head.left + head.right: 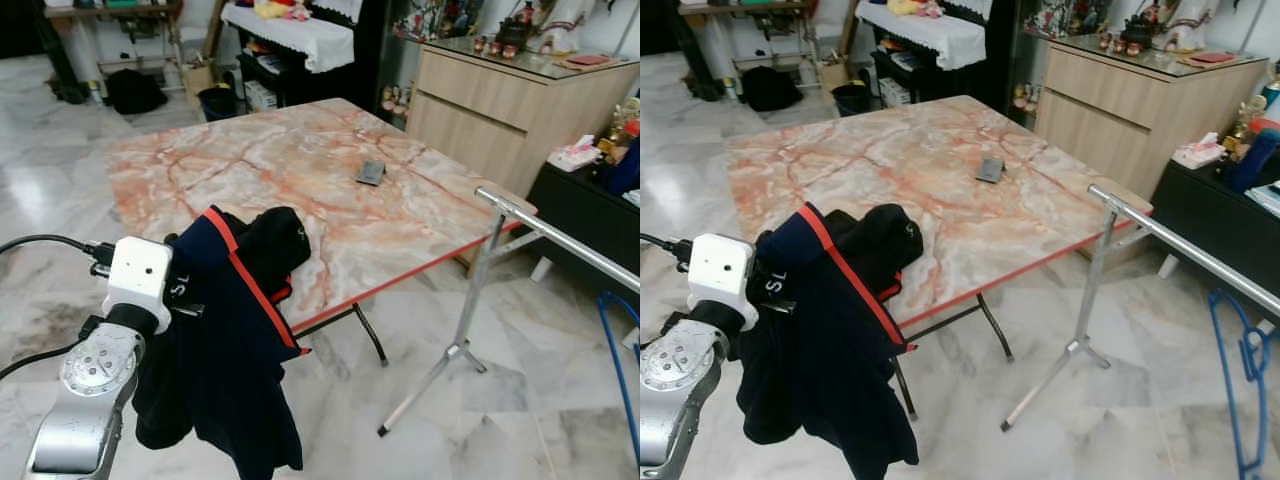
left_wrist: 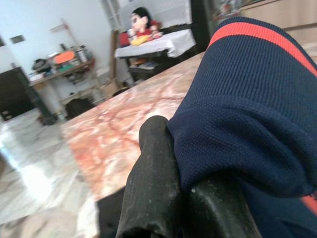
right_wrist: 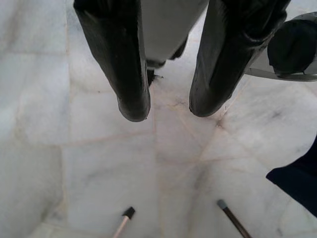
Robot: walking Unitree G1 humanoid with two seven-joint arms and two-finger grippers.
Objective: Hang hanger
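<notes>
Right end effector (image 3: 169,111) parted above marble floor (image 3: 74,163).

Silver left arm (image 1: 85,400), white wrist block (image 1: 138,275), black cables (image 1: 45,243)

**Count of things in the scene**

There is one marble table (image 1: 300,180), and on it lies one small dark thing (image 1: 371,173). One dark blue garment (image 1: 225,340) with red stripes hangs at the near left. One metal rail (image 1: 560,240) stands at the right on one stand. One blue hanger (image 1: 1240,370) hangs from it at the near right. One wooden cabinet (image 1: 490,110) stands far right. One white-covered table (image 1: 290,30) is far behind. One black bag (image 1: 133,90) lies on the floor, far left.
</notes>
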